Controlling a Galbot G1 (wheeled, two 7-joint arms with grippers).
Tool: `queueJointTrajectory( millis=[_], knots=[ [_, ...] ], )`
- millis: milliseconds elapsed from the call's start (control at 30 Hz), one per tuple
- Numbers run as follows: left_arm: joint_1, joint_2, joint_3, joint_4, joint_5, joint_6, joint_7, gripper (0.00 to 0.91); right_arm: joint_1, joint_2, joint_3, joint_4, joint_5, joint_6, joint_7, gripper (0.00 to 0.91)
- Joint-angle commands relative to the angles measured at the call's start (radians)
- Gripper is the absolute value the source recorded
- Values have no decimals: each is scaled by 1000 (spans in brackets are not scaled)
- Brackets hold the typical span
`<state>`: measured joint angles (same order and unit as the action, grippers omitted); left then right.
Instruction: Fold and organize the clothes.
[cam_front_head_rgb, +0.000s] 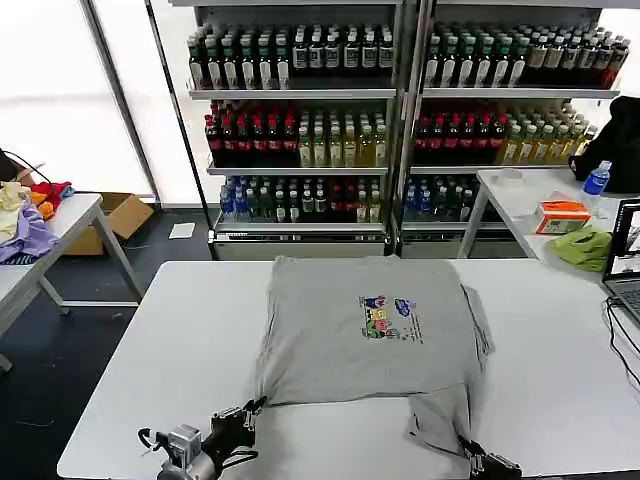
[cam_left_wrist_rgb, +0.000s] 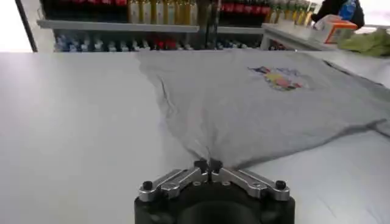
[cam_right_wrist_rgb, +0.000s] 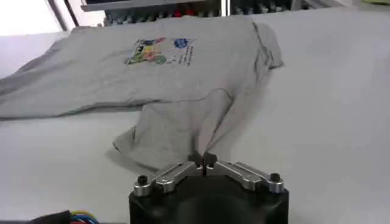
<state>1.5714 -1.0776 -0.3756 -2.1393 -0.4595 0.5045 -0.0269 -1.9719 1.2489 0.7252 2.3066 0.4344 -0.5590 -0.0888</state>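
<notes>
Both hands, left hand (cam_left_wrist_rgb: 208, 165) and right hand (cam_right_wrist_rgb: 203, 161), pinched on T-shirt (cam_front_head_rgb: 365, 335), left on a hem corner, right on a sleeve.

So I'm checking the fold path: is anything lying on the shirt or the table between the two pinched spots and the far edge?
Nothing visible. The left gripper and right gripper each pinch the grey T-shirt; the white table around it is bare.

Table (cam_front_head_rgb: 170, 330): left and right margins bare, passable. T-shirt (cam_front_head_rgb: 360, 330) covers the middle. Laptop (cam_front_head_rgb: 625, 260), cables at right edge.
</notes>
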Motion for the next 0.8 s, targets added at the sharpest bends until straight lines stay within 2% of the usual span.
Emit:
queueJointTrajectory(
  millis=[33, 200, 400, 633, 800],
  knots=[
    [181, 2, -141, -156, 22, 37, 4, 30, -117, -11, 3, 109, 19, -12, -6, 0],
    [315, 43, -240, -235, 48, 52, 43, 40, -180, -43, 20, 190, 20, -14, -45, 0],
    [414, 26, -345, -267, 104, 72, 73, 30, -169, -54, 11, 201, 17, -16, -74, 0],
    [439, 2, -368, -275, 83, 72, 85, 30, -149, -52, 27, 206, 37, -7, -64, 0],
    [398, 18, -371, -282, 24, 73, 82, 30, -91, -47, 53, 206, 125, 27, -26, 0]
  ],
)
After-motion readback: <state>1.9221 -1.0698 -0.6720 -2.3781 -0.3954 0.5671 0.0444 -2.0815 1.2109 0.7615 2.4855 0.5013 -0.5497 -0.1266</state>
